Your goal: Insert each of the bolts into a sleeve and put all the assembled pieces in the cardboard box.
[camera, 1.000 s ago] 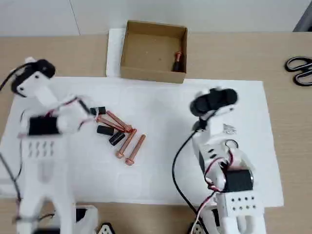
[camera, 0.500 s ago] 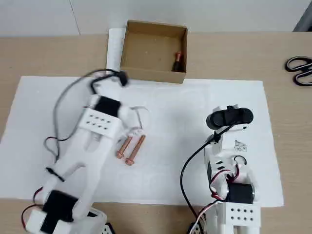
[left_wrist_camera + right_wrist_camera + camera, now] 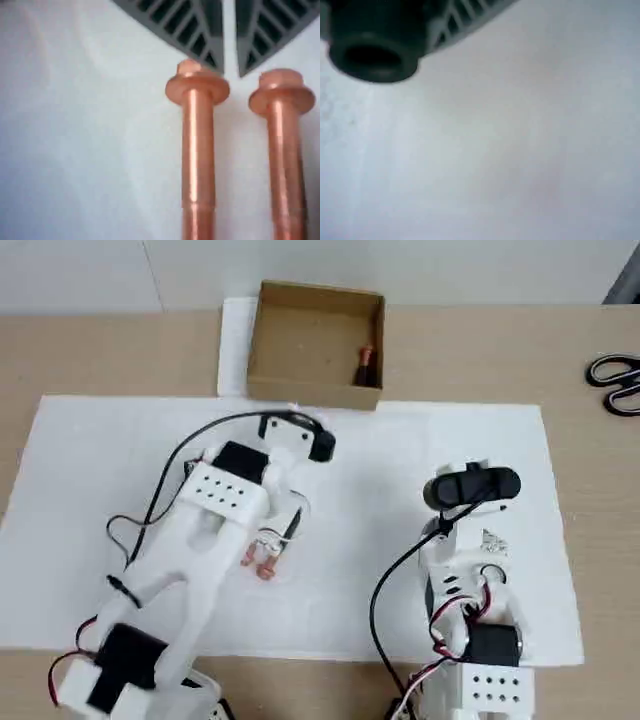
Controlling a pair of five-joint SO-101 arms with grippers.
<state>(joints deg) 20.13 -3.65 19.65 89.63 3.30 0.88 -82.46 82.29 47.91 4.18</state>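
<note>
Left tool [image 3: 229, 52] slightly parted above a bolt [image 3: 198, 160] head, ready to grab; right tool [image 3: 422, 32] grips sleeve [image 3: 372, 57] open-end out for insertion

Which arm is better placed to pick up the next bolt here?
Left. The left gripper hangs open just beside the heads of the two loose bolts, while the right arm stands well off to the side and carries a sleeve.
</note>
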